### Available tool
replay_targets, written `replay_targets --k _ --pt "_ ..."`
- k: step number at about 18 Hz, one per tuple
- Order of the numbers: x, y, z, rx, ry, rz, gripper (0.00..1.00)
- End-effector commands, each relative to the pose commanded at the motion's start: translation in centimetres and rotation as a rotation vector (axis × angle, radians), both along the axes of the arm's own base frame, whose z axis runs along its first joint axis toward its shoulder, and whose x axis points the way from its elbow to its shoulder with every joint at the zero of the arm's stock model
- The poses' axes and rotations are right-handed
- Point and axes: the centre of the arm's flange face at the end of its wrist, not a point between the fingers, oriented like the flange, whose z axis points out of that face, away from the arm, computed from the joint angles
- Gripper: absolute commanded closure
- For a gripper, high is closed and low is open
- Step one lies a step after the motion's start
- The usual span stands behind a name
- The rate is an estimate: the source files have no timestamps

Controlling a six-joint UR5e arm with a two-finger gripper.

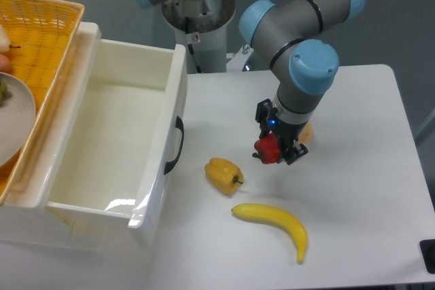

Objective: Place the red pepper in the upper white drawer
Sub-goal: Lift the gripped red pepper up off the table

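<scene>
The red pepper (268,149) is small and glossy and sits between the fingers of my gripper (275,149), which is shut on it well above the white table, right of centre. The upper white drawer (170,89) stands open at the left, a deep white box with a black curved handle (175,145) on its front wall. Its inside is bare. The gripper is well to the right of the drawer's front.
A yellow pepper (223,174) lies on the table between the drawer and the gripper. A banana (273,225) lies nearer the front. A yellow wicker basket (47,28) with a plate stands at the far left. An orange thing (305,133) is partly hidden behind the gripper.
</scene>
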Motion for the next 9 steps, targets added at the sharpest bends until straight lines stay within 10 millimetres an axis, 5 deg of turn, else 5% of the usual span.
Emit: replay_targets --k 9 --pt "0.8 0.1 2.1 0.021 0.0 0.049 0.62"
